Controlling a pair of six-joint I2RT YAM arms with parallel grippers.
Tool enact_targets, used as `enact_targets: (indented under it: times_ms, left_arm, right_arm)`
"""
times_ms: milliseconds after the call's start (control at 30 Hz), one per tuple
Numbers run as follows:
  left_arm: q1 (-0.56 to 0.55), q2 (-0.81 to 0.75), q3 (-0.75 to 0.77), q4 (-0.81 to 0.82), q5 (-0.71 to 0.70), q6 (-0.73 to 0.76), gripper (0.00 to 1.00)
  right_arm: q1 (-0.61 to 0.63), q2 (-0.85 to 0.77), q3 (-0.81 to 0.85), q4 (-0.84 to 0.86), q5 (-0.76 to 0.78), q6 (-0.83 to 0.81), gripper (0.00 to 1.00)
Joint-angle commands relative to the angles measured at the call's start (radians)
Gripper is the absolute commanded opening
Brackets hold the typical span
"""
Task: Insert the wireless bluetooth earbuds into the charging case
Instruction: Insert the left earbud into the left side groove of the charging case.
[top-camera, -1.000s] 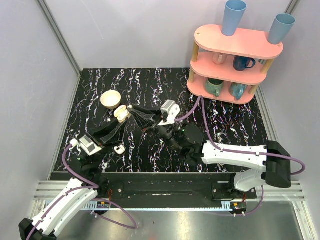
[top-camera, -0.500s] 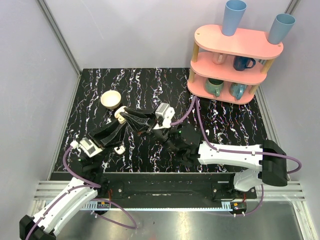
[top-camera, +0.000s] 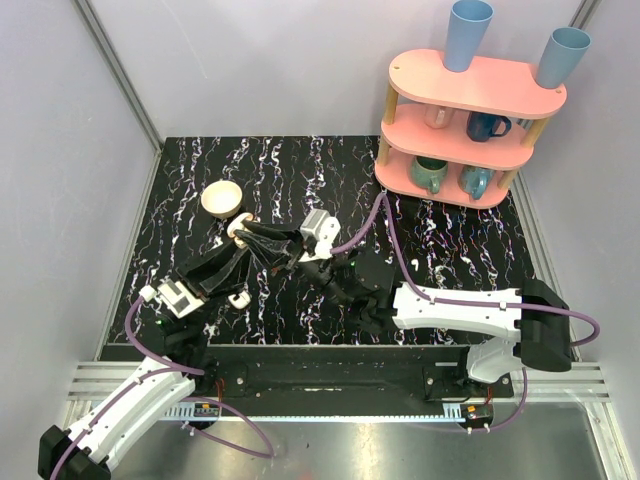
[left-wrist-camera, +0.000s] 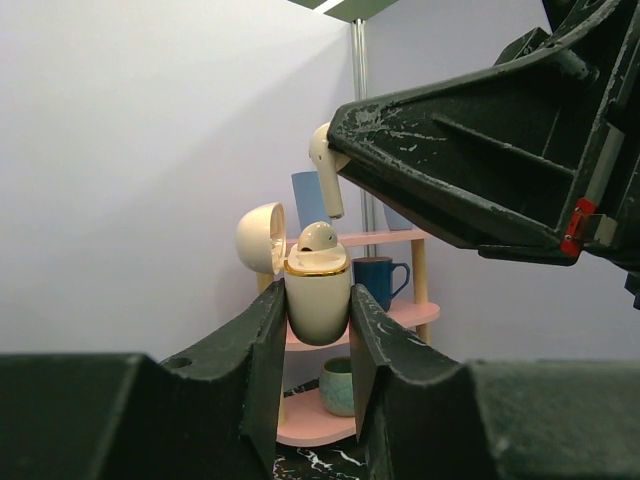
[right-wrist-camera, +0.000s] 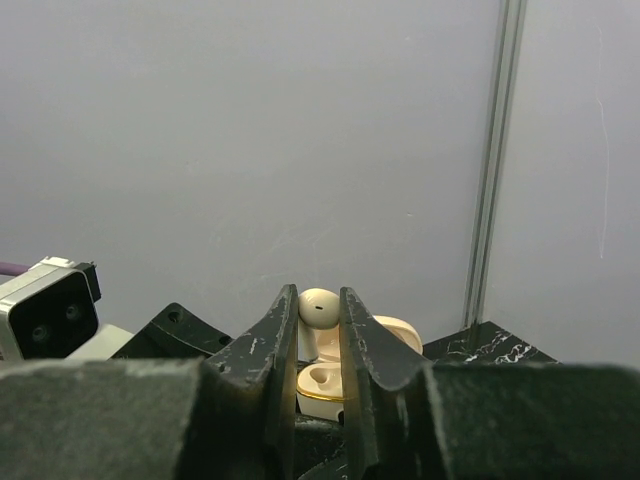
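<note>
The charging case (left-wrist-camera: 318, 300) is cream and egg-rounded with a gold rim, and its lid (left-wrist-camera: 260, 238) is hinged open to the left. The left pincer (left-wrist-camera: 317, 312) is clenched on its body and holds it upright over the left half of the tabletop (top-camera: 450, 250). 1 white earbud (left-wrist-camera: 318, 237) sits in the case with its head showing. A 2nd earbud (left-wrist-camera: 325, 170) hangs stem-down just above the rim, apart from it, pinched in the right pincer (right-wrist-camera: 318, 298).

The wooden bowl (top-camera: 222, 198) lies just far of the case. The pink shelf (top-camera: 470, 95) stands well apart at the far right, carrying 2 blue cups (top-camera: 468, 35) and 4 mugs (top-camera: 487, 125). 1 small white piece (top-camera: 238, 298) lies nearer, beside the left arm (top-camera: 140, 400).
</note>
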Motion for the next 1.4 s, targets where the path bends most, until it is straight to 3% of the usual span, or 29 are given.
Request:
enact_targets:
  times_ms: [0, 767, 1133, 1267, 1367]
  left_arm:
    - [-0.001, 0.006, 0.007, 0.070, 0.023, -0.013, 0.00]
    - [-0.003, -0.036, 0.012, 0.070, -0.003, -0.016, 0.00]
    - [-0.003, -0.026, -0.007, 0.145, -0.038, -0.028, 0.00]
    - [-0.001, -0.026, -0.004, 0.151, -0.043, -0.025, 0.00]
    - [-0.001, -0.023, -0.002, 0.151, -0.035, -0.027, 0.00]
  right_arm:
    - [0.012, 0.012, 0.060, -0.016, -0.017, -0.030, 0.10]
    - [0.012, 0.029, 0.052, -0.018, 0.011, -0.060, 0.09]
    - [0.013, 0.028, 0.029, -0.007, 0.011, -0.052, 0.10]
    - [0.012, 0.021, 0.023, -0.008, 0.015, -0.064, 0.14]
    - [0.013, 0.015, 0.024, -0.013, 0.008, -0.070, 0.25]
